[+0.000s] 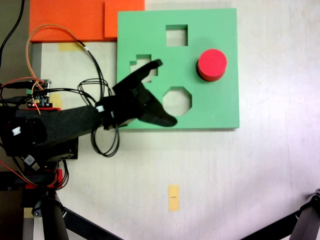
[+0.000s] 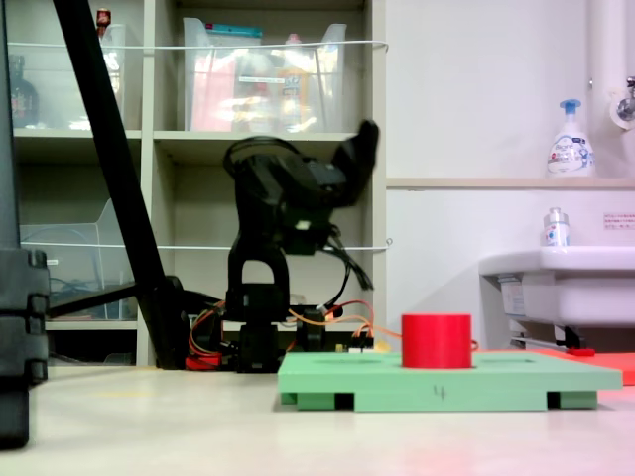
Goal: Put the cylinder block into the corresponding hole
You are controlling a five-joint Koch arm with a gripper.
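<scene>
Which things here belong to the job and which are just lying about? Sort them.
Job: cylinder, green board with its holes, gripper.

Lying about: orange foam, yellow tape, soap bottle, shelves, sink.

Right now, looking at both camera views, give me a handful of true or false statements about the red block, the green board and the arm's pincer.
1. The red block stands upright on the green board. True.
2. The pincer is clamped on the red block. False: it is open and empty, apart from the block, over the board's side nearer the first exterior view's left.
3. In the second exterior view the pincer hangs well above the board. True.
4. The red block fills the eight-sided hole. False: that hole is empty; the block sits further toward the first exterior view's right.
5. The square hole is empty. True.
</scene>
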